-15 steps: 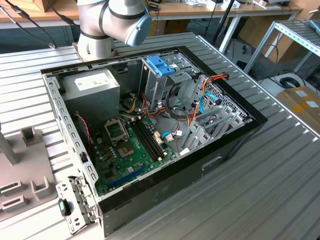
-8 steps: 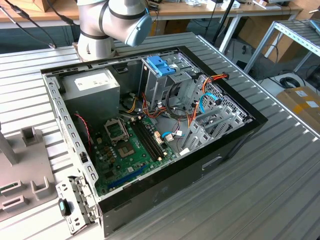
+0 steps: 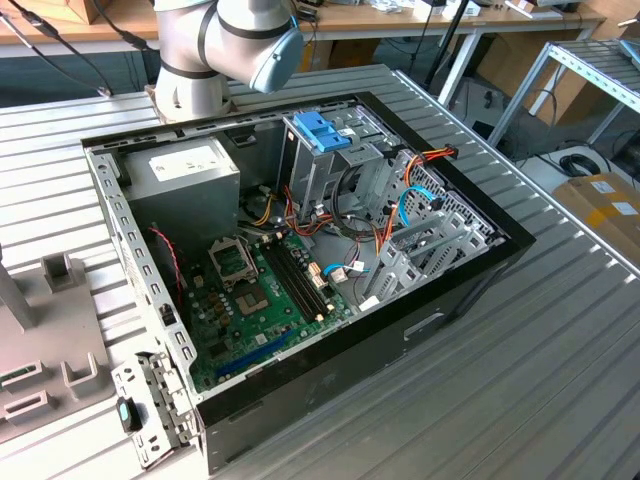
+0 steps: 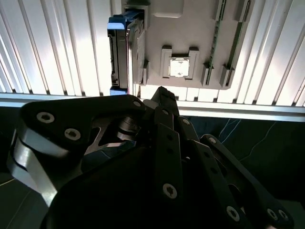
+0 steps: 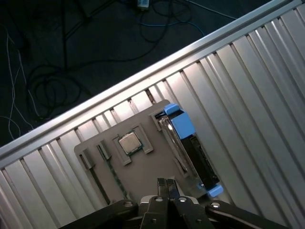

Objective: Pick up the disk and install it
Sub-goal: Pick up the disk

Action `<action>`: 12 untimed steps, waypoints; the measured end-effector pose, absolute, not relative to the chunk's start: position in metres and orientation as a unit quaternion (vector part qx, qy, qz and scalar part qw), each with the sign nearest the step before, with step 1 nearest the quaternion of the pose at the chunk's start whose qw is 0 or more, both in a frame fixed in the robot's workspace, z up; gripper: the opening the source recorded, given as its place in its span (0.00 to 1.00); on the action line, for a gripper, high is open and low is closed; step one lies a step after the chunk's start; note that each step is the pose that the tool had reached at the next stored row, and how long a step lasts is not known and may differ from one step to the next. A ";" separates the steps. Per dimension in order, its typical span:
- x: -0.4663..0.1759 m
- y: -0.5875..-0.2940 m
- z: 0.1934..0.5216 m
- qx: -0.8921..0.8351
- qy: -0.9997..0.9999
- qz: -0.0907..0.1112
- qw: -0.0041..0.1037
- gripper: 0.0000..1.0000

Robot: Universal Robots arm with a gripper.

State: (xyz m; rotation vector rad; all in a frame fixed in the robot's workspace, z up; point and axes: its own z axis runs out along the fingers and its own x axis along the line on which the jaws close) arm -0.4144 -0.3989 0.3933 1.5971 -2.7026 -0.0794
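grey disk (image 5: 189,148) with blue rail, beige-grey tray (image 5: 143,171), ribbed silver table (image 5: 248,95), green motherboard (image 3: 250,310).

The place is a robotics lab or workshop. A robot arm (image 3: 230,40) stands on a ribbed metal table (image 3: 540,340). An open computer case (image 3: 420,320) lies on the table with its circuit board (image 3: 250,310) and wiring bare. On the exterior view's left a grey holder plate (image 3: 50,340) has slots for parts; in the first wrist view it carries the disk (image 5: 190,148) and a chip (image 5: 128,142). Far behind the table stand wooden workbenches (image 3: 400,18). On the exterior view's right are a metal rack (image 3: 590,65) and a cardboard box (image 3: 605,205). Loose cords (image 5: 47,81) lie on the dark floor.
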 end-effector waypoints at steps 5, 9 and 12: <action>-0.414 -0.399 0.393 0.520 -0.854 -0.025 0.001 0.10; -0.414 -0.399 0.393 0.530 -0.847 -0.025 0.001 0.10; -0.414 -0.399 0.393 0.538 -0.843 -0.025 0.002 0.10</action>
